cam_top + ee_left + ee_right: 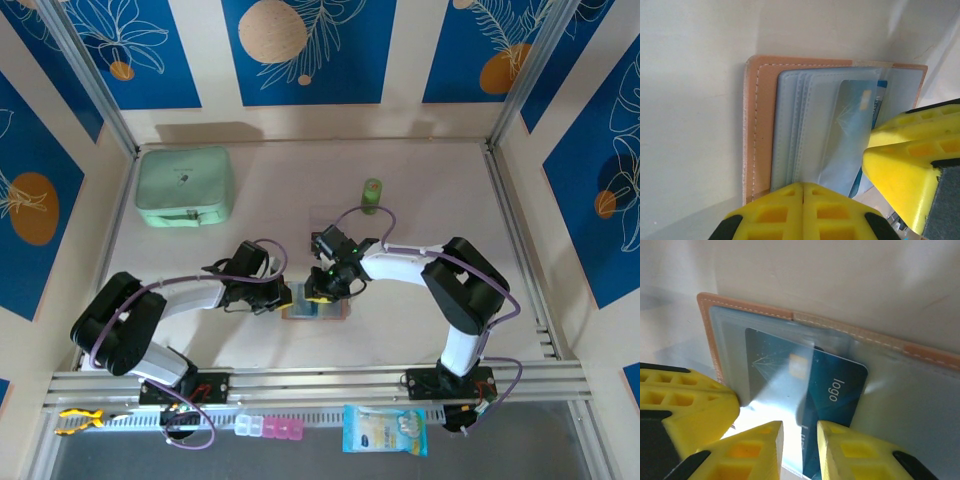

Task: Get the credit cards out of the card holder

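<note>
The card holder point(337, 311) lies open and flat on the surface point(430, 180), close to the middle of its near edge, with both arms bent in over it. From the left wrist its tan-pink stitched rim point(757, 125) frames a stack of grey-blue pocket panels. From the right wrist the same rim point(750, 307) runs along the far side of a clear sleeve.

The left tool point(279, 297) sits at the holder's left side. Its yellow fingers are closed, pad against pad with hardly a gap point(802, 210), and they most likely pinch the holder's thin edge. Their tips are over the near edge of the pocket panels.

The right tool point(324, 290) is over the middle of the holder. Its jaws point(800, 450) stand a narrow gap apart, and the near edge of a blue credit card point(835, 385) shows in that gap. The card is not pinched yet. The half of the card printed "logo" is bare, and the other half sits clouded under the sleeve. In the left wrist view the same card point(852, 115) lies inside the pocket, with one of the right tool's fingers point(905, 170) at its end.

A mint-green pouch point(185, 187) rests near the far left corner. A small green bottle point(372, 195) stands upright towards the middle of the far edge, well apart from the holder.
</note>
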Robot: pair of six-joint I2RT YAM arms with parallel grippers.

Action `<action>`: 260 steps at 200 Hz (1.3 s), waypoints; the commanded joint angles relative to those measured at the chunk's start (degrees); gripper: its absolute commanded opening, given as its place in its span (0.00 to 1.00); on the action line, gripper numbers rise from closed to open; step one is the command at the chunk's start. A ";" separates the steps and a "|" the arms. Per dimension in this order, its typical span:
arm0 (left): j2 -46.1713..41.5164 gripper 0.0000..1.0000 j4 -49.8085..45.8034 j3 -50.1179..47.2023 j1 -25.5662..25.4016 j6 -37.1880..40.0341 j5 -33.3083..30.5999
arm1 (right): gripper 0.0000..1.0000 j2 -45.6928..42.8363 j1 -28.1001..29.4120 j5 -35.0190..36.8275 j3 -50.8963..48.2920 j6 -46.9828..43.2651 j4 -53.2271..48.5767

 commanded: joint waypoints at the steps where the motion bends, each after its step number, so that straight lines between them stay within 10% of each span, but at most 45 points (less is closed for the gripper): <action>1: 0.66 0.01 -2.37 0.61 0.53 0.94 -0.25 | 0.26 -0.83 0.05 1.97 0.97 -1.31 -4.07; 260: 3.99 0.00 -5.74 6.75 -2.67 1.98 -1.88 | 0.29 -5.11 -2.13 -1.22 -3.51 0.29 0.68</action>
